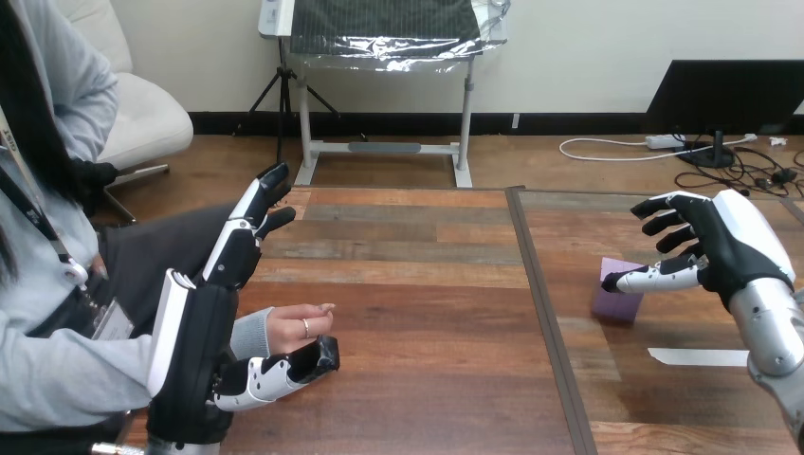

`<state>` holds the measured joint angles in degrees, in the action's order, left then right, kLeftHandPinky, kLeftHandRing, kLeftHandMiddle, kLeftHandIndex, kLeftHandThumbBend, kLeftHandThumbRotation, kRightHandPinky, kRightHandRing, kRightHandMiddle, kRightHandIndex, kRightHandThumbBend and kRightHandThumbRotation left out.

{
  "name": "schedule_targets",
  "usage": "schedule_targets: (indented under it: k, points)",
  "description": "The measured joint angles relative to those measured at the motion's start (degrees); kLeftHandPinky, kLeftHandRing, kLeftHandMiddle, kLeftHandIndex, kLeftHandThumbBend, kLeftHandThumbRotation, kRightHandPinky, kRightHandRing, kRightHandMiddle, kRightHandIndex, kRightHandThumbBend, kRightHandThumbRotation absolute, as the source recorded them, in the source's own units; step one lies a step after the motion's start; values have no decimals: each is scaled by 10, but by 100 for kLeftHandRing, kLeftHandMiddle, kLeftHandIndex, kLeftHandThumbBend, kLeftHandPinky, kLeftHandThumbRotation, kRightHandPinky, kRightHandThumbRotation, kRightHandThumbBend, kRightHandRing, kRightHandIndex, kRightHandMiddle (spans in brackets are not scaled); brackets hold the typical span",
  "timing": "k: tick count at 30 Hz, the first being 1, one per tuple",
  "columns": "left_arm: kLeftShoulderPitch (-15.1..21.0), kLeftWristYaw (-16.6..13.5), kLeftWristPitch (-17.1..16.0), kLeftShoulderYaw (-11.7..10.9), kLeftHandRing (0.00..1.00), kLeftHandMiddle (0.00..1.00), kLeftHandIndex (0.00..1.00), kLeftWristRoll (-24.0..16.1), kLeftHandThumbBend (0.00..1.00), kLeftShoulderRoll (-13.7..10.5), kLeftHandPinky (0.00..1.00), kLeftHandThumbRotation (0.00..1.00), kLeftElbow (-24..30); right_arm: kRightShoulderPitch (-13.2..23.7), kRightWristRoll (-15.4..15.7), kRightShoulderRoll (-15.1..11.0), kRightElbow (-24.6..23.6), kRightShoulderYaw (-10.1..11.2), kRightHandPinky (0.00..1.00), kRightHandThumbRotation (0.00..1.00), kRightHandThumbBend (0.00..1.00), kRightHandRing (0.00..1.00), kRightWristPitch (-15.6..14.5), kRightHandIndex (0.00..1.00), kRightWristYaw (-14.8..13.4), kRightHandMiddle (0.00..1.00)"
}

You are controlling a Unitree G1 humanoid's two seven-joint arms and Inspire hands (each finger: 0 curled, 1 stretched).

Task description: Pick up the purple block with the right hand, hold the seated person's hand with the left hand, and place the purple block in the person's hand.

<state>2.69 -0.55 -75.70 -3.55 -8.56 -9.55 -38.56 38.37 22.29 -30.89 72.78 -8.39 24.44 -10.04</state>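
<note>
In the head view we see the purple block (618,289) resting on the tabletop (427,313), toward 3 o'clock from the view's centre and just right of the dark seam (540,303) that runs across the wood. Our right hand (725,242) hovers at 2 o'clock from the block, spread and loosely curved, holding nothing. Its thumb (654,277) points toward 9 o'clock, with the tip over the block's upper edge; we cannot tell if it touches. A white strip (697,356) lies flat at 5 o'clock from the block.

Our left hand (204,322) stands at 8 o'clock in the view, fingers (256,218) straight and pointing toward 1 o'clock, so it is open. The person's hand (299,327) reaches in from the left and sits just above our left thumb (284,370), which stretches out beneath it. We cannot tell if the two touch.
</note>
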Motion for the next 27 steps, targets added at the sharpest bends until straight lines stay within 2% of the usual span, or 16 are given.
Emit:
schedule_targets:
  k: [4, 10, 13, 16, 19, 27]
  points:
    - [0, -1, 0, 0, 92, 93, 92, -1, 100, 0, 85, 73, -1, 0, -1, -3, -2, 1, 59, 13, 100, 68, 1, 75, 6, 74]
    - [0, -5, 0, 0, 92, 93, 91, -4, 100, 0, 85, 73, -1, 1, 1, -5, -2, 0, 56, 21, 100, 67, 0, 78, 8, 74]
    - [0, -6, 0, 0, 91, 92, 91, -4, 100, 0, 84, 73, -1, 2, 3, -5, -2, 0, 51, 23, 100, 63, -4, 80, 11, 71]
    - [0, -8, 0, 0, 91, 93, 91, -6, 100, 0, 84, 73, -2, 3, 5, -6, -1, -1, 43, 24, 100, 54, -9, 81, 15, 61]
    - [0, -8, 0, 0, 91, 93, 91, -7, 100, 0, 84, 72, -2, 4, 6, -6, -1, -1, 47, 27, 100, 60, -14, 83, 19, 62]
    - [0, -9, 0, 0, 91, 93, 91, -7, 100, 0, 83, 74, -4, 7, 16, -6, 0, -6, 69, 33, 100, 82, -26, 86, 28, 82]
